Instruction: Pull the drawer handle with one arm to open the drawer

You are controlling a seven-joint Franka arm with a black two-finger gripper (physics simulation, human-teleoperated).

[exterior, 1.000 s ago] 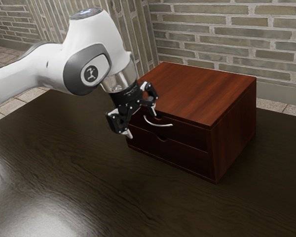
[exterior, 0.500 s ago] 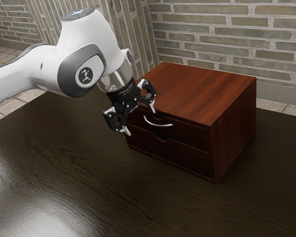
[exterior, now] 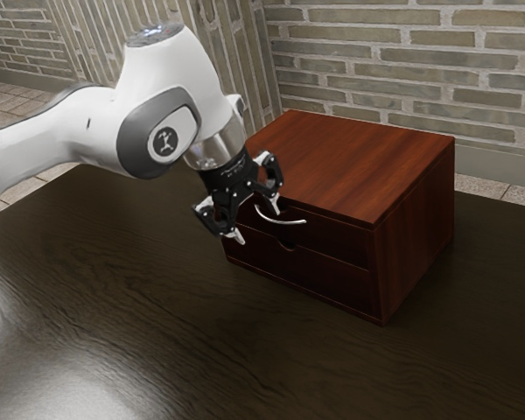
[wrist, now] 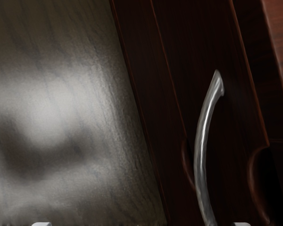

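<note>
A dark red wooden cabinet [exterior: 359,166] with two drawers stands on the table. Its top drawer [exterior: 328,234] carries a curved silver handle [exterior: 282,218], and this drawer's front looks flush with the cabinet. My black gripper [exterior: 255,220] is open at the handle's end toward the exterior view's left. One finger [exterior: 274,206] is just above that end and the other [exterior: 234,235] hangs lower, off the cabinet's corner. Seen from the wrist, the handle [wrist: 205,141] runs along the dark drawer front just ahead of my hand.
The dark wooden table [exterior: 157,332] spreads wide in front of the cabinet. The lower drawer [exterior: 306,267] has a small notch as its grip. A brick wall [exterior: 402,52] runs behind the table.
My hand drew slightly away from the cabinet, then moved toward the exterior view's right, closer to the handle. The fingers stay open. The drawer has not moved.
</note>
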